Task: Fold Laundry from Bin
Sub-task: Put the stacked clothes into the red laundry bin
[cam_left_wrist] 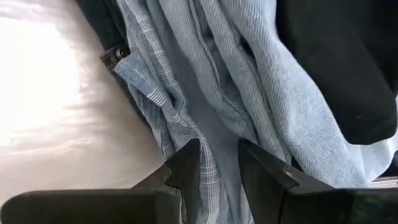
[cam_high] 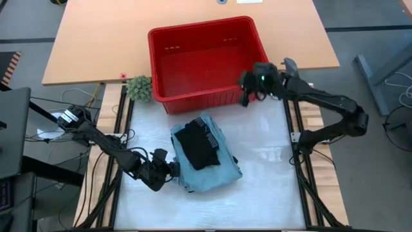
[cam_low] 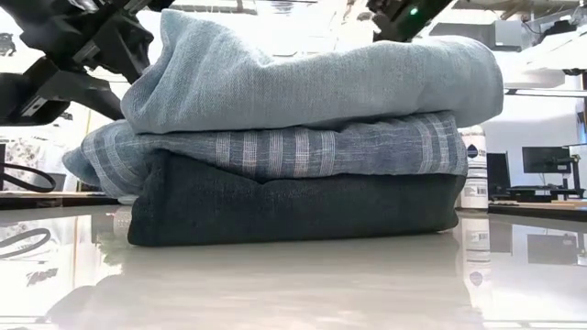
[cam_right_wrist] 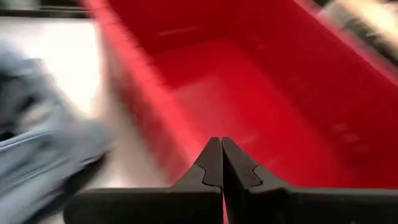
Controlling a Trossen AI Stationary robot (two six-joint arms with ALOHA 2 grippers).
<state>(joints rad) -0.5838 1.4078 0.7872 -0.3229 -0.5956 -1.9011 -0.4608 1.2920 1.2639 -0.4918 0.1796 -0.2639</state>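
Right claw (cam_right_wrist: 222,163) shut, empty, over red bin (cam_right_wrist: 298,81); blurred blue laundry (cam_right_wrist: 43,155) beside bin.
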